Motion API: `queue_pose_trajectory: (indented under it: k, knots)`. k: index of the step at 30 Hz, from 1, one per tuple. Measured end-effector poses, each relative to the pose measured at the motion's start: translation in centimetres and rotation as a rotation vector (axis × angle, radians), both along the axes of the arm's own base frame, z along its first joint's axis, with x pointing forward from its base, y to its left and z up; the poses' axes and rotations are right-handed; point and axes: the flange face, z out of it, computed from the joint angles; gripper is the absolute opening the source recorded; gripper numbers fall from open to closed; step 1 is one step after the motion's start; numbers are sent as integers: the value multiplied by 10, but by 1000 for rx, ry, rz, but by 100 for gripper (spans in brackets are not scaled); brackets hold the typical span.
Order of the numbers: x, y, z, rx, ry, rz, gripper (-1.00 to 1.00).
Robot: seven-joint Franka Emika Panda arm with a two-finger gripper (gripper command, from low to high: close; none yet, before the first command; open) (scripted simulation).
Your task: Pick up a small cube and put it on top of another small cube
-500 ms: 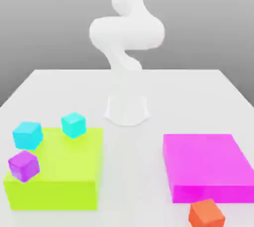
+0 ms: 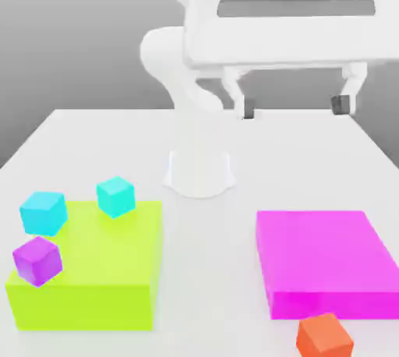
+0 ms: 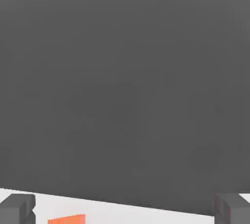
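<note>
I had the gripper point(image 2: 294, 104) hanging high above the white surface point(image 2: 203, 231), its jaws spread wide and holding nothing. The small orange-red cube point(image 2: 324, 335) sat on the surface just beside the magenta block's point(image 2: 319, 258) near edge, well below the jaws.

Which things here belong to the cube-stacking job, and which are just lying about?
Job: orange-red cube; one of the purple and cyan cubes, to stack on; hand, open and empty.
Lying about: the other two small cubes; lime block; magenta block; table.
</note>
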Motion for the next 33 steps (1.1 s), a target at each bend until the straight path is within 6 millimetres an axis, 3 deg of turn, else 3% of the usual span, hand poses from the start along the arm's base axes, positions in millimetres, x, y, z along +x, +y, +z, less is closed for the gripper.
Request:
queue_pose_trajectory:
  k: [6, 7, 12, 17, 18, 25, 29, 33]
  knots:
    - [7, 43, -109, -28, 151, 66, 0]
    - [7, 43, -109, -28, 151, 66, 0]
    - [-8, 72, -218, -60, 301, 114, 0]
    - [-14, 79, -295, -69, 338, 127, 0]
    - [-15, 79, -306, -69, 338, 128, -100]
    - [-15, 79, -306, -69, 338, 128, -100]
    - [-15, 79, -258, -69, 339, 128, -100]
    - [-18, 26, -216, -40, 343, -61, -100]
